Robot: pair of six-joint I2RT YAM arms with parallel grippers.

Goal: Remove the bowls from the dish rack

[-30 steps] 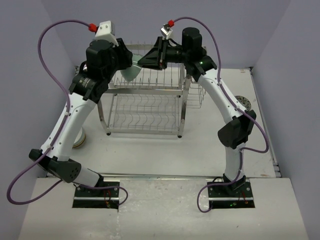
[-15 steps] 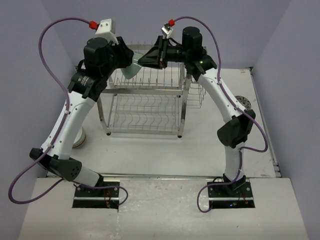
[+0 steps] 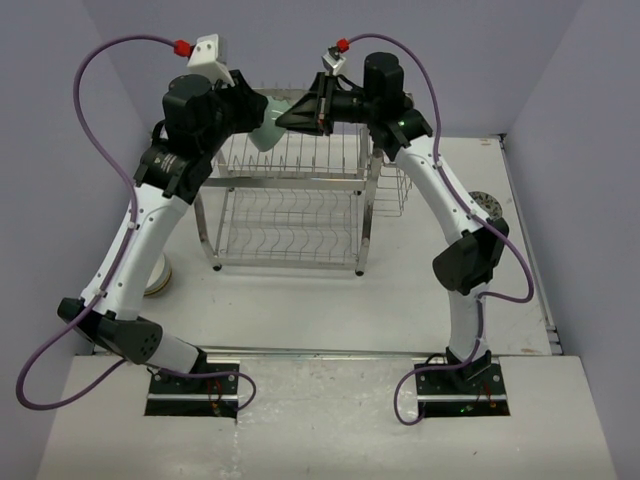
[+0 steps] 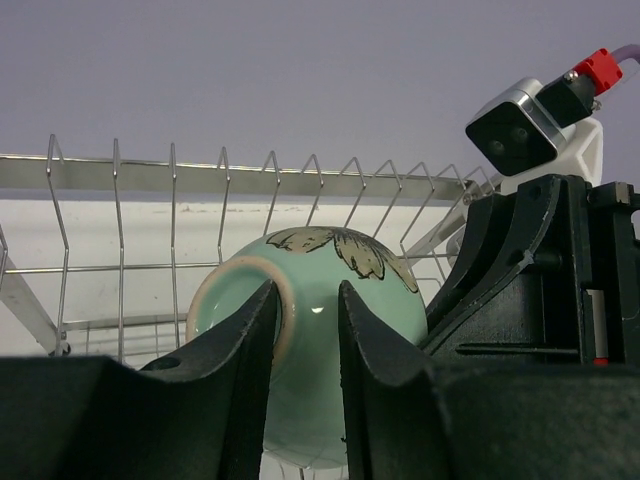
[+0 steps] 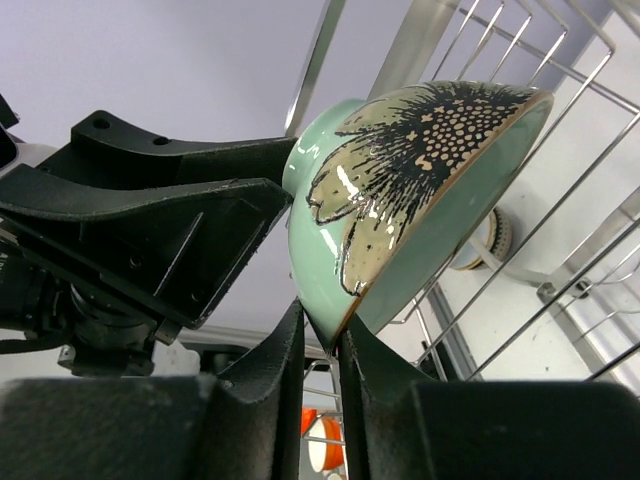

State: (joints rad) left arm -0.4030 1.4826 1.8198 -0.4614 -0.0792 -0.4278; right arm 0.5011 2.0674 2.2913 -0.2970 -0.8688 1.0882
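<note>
A mint-green bowl with a dark leaf pattern is held on edge above the top tier of the steel dish rack. My right gripper is shut on the bowl's rim from the right; in its wrist view the jaws pinch the rim. My left gripper comes from the left; in its wrist view one finger sits inside the bowl's foot ring and the other against the outer wall. Other bowls are stacked on the table at the left, partly behind my left arm.
The rack's wire prongs stand just behind and below the bowl. A small wire side basket hangs on the rack's right. A round metal object lies at the right of the table. Walls close in behind the rack.
The bowl and both grippers have hardly moved. Both grippers have closed further.
</note>
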